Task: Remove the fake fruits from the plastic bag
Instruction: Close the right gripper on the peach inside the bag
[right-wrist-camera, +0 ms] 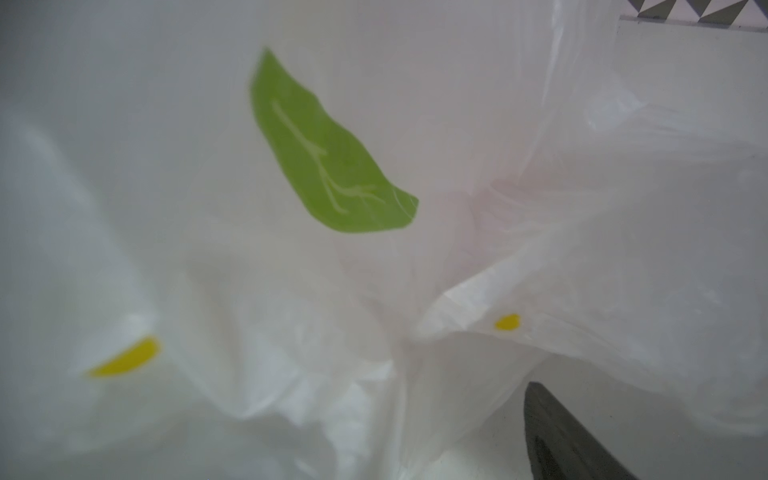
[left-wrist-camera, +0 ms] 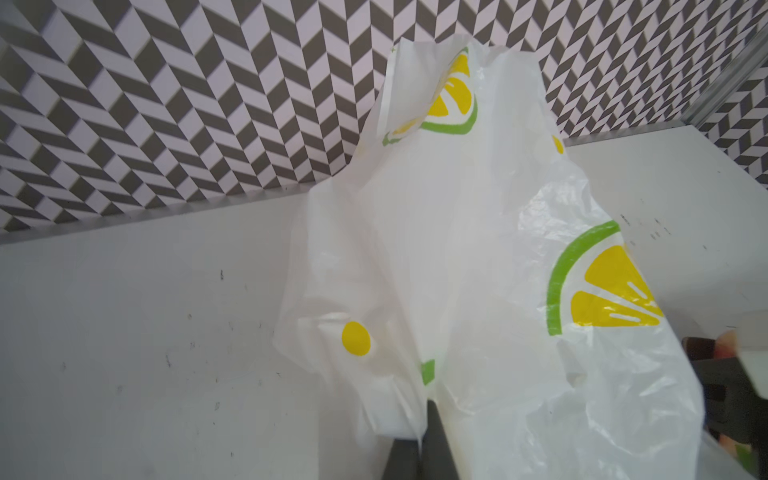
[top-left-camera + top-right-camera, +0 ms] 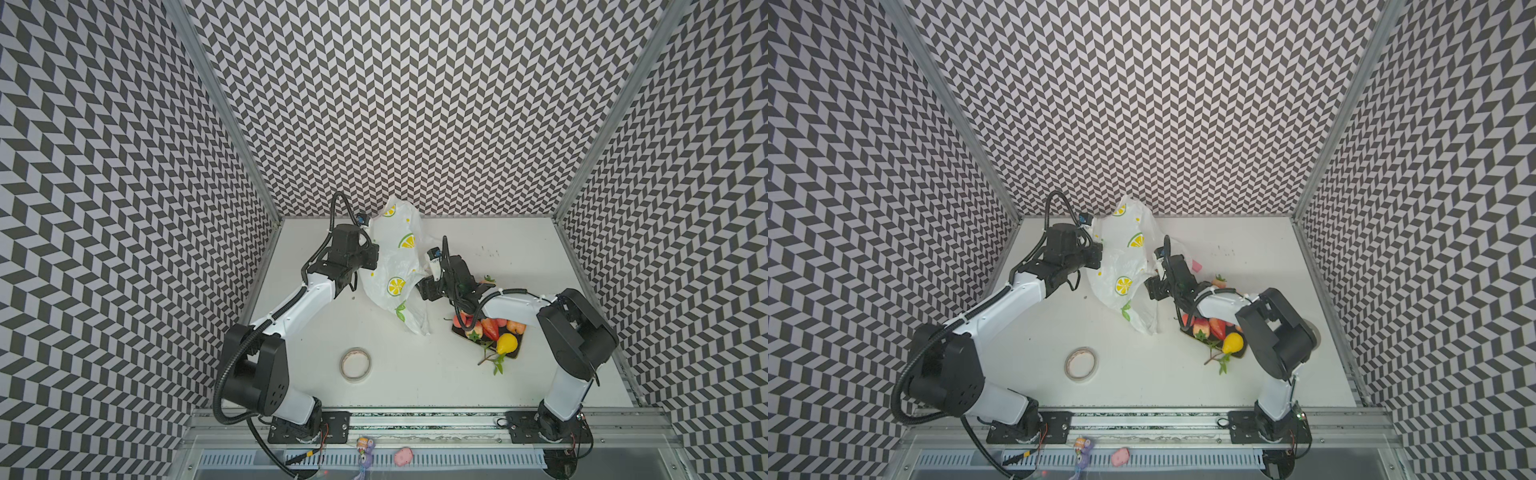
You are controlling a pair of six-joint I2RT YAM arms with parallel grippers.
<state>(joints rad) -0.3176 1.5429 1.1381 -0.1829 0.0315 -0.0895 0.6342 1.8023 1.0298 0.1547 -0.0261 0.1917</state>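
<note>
Left claw (image 2: 430, 411) pinches thin white lemon-printed plastic bag (image 3: 395, 266); right claw (image 3: 422, 286) at its edge, spread open. Glossy plastic fruits (image 3: 490, 328) on dark square tray (image 3: 516, 354) beside bag.

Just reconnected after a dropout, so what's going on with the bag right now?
The left claw is shut on a pinch of the plastic bag and holds it up. The right claw is pressed against the bag's other side, and it is open, gripping nothing. Several fake fruits lie out on the dark tray under the right arm. Whether any remain inside the bag cannot be seen.
</note>
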